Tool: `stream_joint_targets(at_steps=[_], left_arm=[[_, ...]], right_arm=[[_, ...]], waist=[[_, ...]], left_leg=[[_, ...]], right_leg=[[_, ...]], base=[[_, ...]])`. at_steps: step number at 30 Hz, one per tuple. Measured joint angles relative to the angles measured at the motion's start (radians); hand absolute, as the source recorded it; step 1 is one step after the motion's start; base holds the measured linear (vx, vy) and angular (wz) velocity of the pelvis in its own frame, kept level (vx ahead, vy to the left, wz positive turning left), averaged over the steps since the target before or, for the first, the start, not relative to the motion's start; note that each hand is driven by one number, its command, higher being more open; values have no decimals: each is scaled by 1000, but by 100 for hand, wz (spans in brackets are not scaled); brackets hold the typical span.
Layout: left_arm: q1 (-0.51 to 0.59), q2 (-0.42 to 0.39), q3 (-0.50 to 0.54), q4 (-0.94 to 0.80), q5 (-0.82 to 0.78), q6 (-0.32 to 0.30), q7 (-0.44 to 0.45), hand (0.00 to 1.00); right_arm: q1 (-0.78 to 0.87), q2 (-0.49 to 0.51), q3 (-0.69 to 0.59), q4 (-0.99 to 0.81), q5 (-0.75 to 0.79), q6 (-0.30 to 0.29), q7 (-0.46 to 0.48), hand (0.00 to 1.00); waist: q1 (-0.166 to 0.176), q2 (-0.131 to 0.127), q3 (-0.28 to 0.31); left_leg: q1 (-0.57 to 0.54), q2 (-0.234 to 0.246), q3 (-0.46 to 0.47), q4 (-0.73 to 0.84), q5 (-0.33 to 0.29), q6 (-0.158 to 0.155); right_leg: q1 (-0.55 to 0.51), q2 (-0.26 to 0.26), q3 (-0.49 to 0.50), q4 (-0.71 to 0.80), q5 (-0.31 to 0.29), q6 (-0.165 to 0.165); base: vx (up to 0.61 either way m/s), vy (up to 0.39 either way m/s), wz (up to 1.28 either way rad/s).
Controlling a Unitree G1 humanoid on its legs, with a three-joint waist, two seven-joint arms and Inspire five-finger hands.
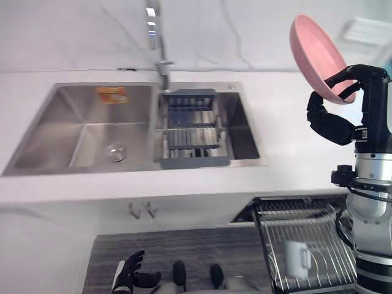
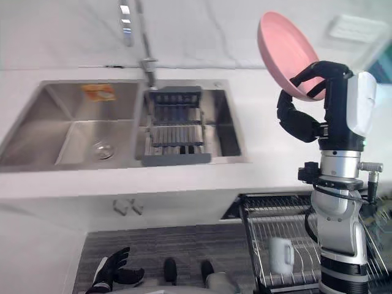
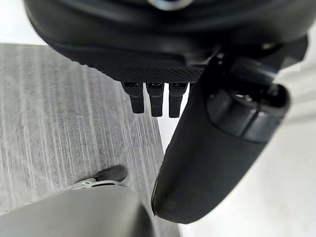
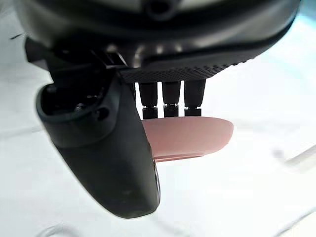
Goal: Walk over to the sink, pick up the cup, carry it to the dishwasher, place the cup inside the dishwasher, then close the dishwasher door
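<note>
Right hand (image 1: pixel 334 122) fingers (image 1: pixel 355 73) curled on rim of tilted pink plate (image 1: pixel 313 52), white cup (image 1: pixel 297 258) well below them in dishwasher rack (image 1: pixel 269 211); left hand (image 1: pixel 127 274) slack-open, empty; thin rim pinch may slip, dropping plate onto tabletop (image 1: pixel 288 141).

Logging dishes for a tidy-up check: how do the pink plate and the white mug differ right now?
The round pink plate is held up on edge in the right hand; the white handled mug sits in the wire dishwasher rack, untouched. The plate is broad and shallow, the mug narrow and tall.
</note>
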Motion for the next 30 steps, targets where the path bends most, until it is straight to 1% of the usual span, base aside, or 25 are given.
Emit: stream_joint_targets(at_steps=[1, 2, 3, 4, 5, 6, 7, 8, 9, 10, 11, 12, 14, 15, 16, 17, 18, 20, 22, 23, 24, 26, 28, 29, 30], left_arm=[[-5, 0, 1, 2, 0, 0, 2, 90], [-10, 1, 1, 2, -1, 0, 4, 90], [-20, 3, 4, 2, -1, -1, 6, 90], [-41, 9, 2, 9, -1, -1, 6, 90], [-50, 9, 1, 9, -2, -1, 6, 90], [-69, 9, 2, 9, -2, -1, 6, 90], [-81, 9, 2, 6, -2, -2, 7, 90], [-84, 9, 2, 4, -2, -2, 7, 90], [-95, 4, 2, 1, -2, -1, 8, 90], [-94, -18, -4, 0, -2, -3, 6, 90], [-93, -27, -12, -1, -1, -3, 5, 90], [-91, -45, -23, -1, -1, -3, 3, 90], [-83, -65, -30, -1, -1, -2, 3, 90], [-81, -67, -30, 0, -1, -1, 3, 90], [-80, -69, -30, 0, -1, 0, 3, 90], [-83, -73, -30, 0, -1, 1, 3, 90], [-85, -76, -30, 0, -1, 1, 3, 90], [-87, -90, -31, -7, -2, 1, 4, 90], [-90, -97, -36, -14, -2, -3, 4, 90], [-90, -96, -42, -14, -2, -5, 5, 90], [-90, -96, -49, -16, -2, -5, 5, 90], [-91, -97, -51, -19, -2, -9, 5, 90], [-91, -97, -54, -24, -2, -9, 5, 90], [-91, -96, -57, -24, -2, -9, 5, 90], [-91, -93, -67, -25, -2, -10, 5, 90]], right_arm=[[21, 23, -8, -2, 0, 1, -2, 30], [33, 35, -8, -2, 0, 3, -5, 30], [52, 62, -6, -2, 0, 6, -5, 30], [82, 86, -7, -7, 0, 7, -11, 30], [97, 93, -7, -8, 0, 7, -16, 30], [132, 94, -9, -7, 0, 10, -17, 30], [166, 94, -10, -7, -3, 16, -17, 30], [179, 94, -13, -5, -3, 16, -17, 30], [199, 93, -30, 4, -3, 16, -18, 30], [211, 96, -54, 40, -4, 20, -19, 30], [219, 99, -66, 57, -4, 27, -20, 30], [240, 113, -96, 86, -4, 43, -23, 30], [264, 144, -127, 148, -4, 71, -33, 30], [269, 149, -130, 166, -4, 80, -34, 30], [276, 153, -130, 202, -1, 93, -33, 30], [276, 154, -130, 232, 1, 104, -31, 30], [277, 154, -130, 244, 1, 108, -30, 30], [292, 154, -125, 277, 31, 109, -20, 30], [305, 153, -119, 291, 42, 109, -8, 30], [305, 152, -113, 302, 49, 109, -5, 30], [305, 152, -101, 320, 69, 110, 4, 30], [302, 146, -72, 341, 80, 110, 12, 30], [299, 128, -39, 347, 102, 110, 24, 30], [295, 120, -33, 354, 105, 110, 28, 30], [276, 104, -16, 377, 112, 110, 31, 30]], waist=[[-14, -3, 2], [-19, -5, 3], [-9, -14, 7], [-13, -14, 7], [-17, -14, 7], [-20, -12, 9], [-20, -11, 10], [-23, -12, 8], [-35, -3, 12], [-44, 9, 8], [-43, 14, 6], [-46, 28, -1], [-49, 39, -2], [-50, 42, -2], [-54, 50, 1], [-58, 62, 9], [-58, 68, 12], [-58, 97, 26], [-55, 118, 37], [-53, 123, 39], [-44, 131, 45], [-33, 133, 53], [-14, 132, 62], [-10, 132, 65], [-1, 130, 80]], left_leg=[[-3, 7, 47, 8, -6, 4], [-9, 12, 73, 19, -13, 7], [-15, 24, 141, 50, -37, 6], [-49, 42, 182, 118, -62, 11], [-62, 52, 201, 146, -77, 12], [-76, 76, 235, 193, -105, 7], [-83, 103, 259, 237, -138, -10], [-92, 114, 262, 270, -159, -23], [-116, 147, 258, 342, -198, -48], [-121, 165, 252, 361, -203, -57], [-118, 171, 253, 358, -202, -61], [-112, 179, 256, 347, -198, -68], [-99, 180, 273, 307, -183, -85], [-96, 181, 283, 294, -176, -85], [-91, 179, 294, 269, -163, -87], [-87, 178, 296, 254, -154, -86], [-84, 175, 295, 248, -150, -86], [-76, 166, 296, 240, -141, -81], [-79, 162, 296, 239, -140, -80], [-81, 160, 296, 239, -140, -80], [-85, 158, 296, 240, -140, -80], [-103, 152, 295, 245, -140, -80], [-132, 145, 293, 249, -145, -72], [-138, 143, 293, 251, -146, -70], [-143, 140, 288, 256, -147, -69]], right_leg=[[-15, 7, 42, -1, 12, 8], [-27, 11, 56, -2, 18, 17], [-56, -6, 15, 4, 17, 22], [-91, -45, -105, 37, 17, 22], [-109, -65, -160, 67, 15, 19], [-133, -92, -239, 150, -6, -3], [-131, -107, -290, 210, -53, -11], [-122, -113, -305, 213, -69, -9], [-112, -98, -311, 191, -82, -2], [-112, -74, -301, 176, -81, -6], [-112, -66, -295, 171, -79, -9], [-112, -54, -287, 161, -75, -14], [-112, -34, -263, 123, -53, -25], [-112, -29, -254, 108, -44, -27], [-110, -23, -241, 87, -23, -35], [-111, -20, -233, 76, -11, -36], [-111, -20, -227, 75, -9, -35], [-108, -27, -219, 75, -9, -34], [-110, -33, -223, 78, -12, -29], [-113, -35, -223, 81, -14, -28], [-124, -38, -225, 94, -19, -25], [-157, -46, -231, 132, -38, -23], [-205, -60, -246, 187, -64, -23], [-214, -64, -252, 197, -70, -23], [-222, -71, -261, 217, -80, -23]], base=[[2, -7, -96], [-23, -5, -138], [-58, -5, -136], [-63, -13, -132], [-31, -38, -96], [27, -75, -83], [47, -90, -76], [51, -163, -53], [26, -176, -34], [18, -178, -32], [24, -124, -33], [40, -87, -31], [71, -62, -41], [129, -46, -47], [158, -38, -40], [161, -33, -37], [126, -4, -29], [81, 23, -14], [40, 28, 4], [14, 31, 6], [-19, 28, 7], [-49, 16, 13], [-100, -15, 25], [-96, -22, 30], [-84, -21, 24]])
